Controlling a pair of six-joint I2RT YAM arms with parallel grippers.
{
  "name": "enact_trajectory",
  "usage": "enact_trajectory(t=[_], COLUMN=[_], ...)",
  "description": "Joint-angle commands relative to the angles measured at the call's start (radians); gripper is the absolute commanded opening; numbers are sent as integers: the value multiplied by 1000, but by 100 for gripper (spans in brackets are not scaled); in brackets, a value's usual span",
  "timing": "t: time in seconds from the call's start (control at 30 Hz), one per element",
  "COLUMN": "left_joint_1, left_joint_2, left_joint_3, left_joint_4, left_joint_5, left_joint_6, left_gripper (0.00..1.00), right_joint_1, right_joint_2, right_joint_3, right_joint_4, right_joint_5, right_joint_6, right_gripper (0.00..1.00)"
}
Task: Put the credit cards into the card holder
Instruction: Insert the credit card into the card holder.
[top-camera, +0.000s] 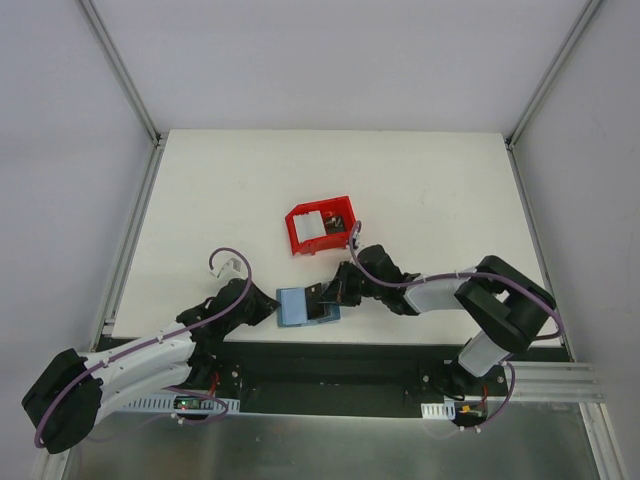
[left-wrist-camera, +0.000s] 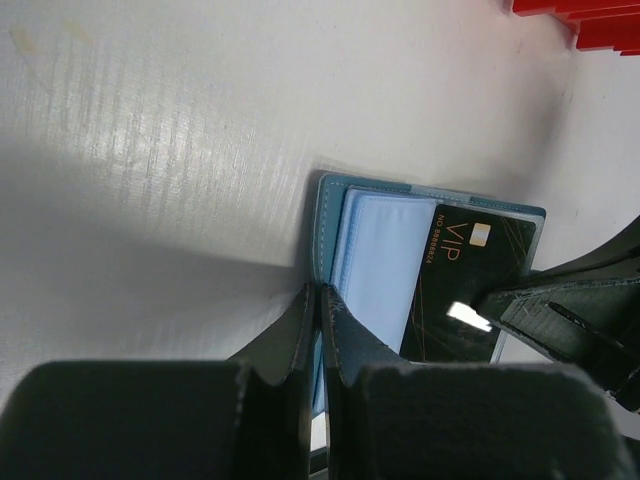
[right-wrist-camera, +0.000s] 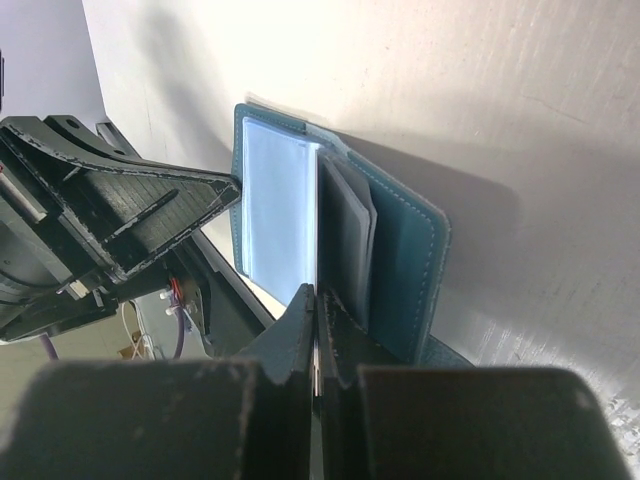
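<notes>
Plainly the card holder (top-camera: 295, 306) lies open on the table (top-camera: 220, 200) near its front edge, between the two arms. The left gripper (top-camera: 270, 305) is closed on the holder's left cover edge, pinning it. The right gripper (top-camera: 328, 295) is closed thin on a dark card (left-wrist-camera: 465, 290), apparently pinching its right long edge. That card rests over the holder's right half, its long axis parallel to the fold, with the pale blue pockets (left-wrist-camera: 385, 260) just beside it toward the left gripper. So the slide likely runs leftward, and the right arm is placed for it. Gold lettering reads "VIP"; a small line beside it starts "NO", but the digits are too fine to trust.
</notes>
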Motion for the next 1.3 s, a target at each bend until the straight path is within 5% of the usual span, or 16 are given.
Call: enact_trajectory(t=[0.0,1.27], left_joint_1=[-8,-8], left_joint_2=[7,9], left_joint_3=[-4,-14], left_joint_4=[12,29], left_joint_5=[-6,2], left_joint_6=[-12,-15], left_gripper=[0,0], right_joint_1=[-2,-30], right_joint_2=[21,121], right_joint_3=[-10,35], right_joint_4=[76,104], right_joint_5=[-28,-43], right_joint_6=[25,22], right_gripper=[0,0])
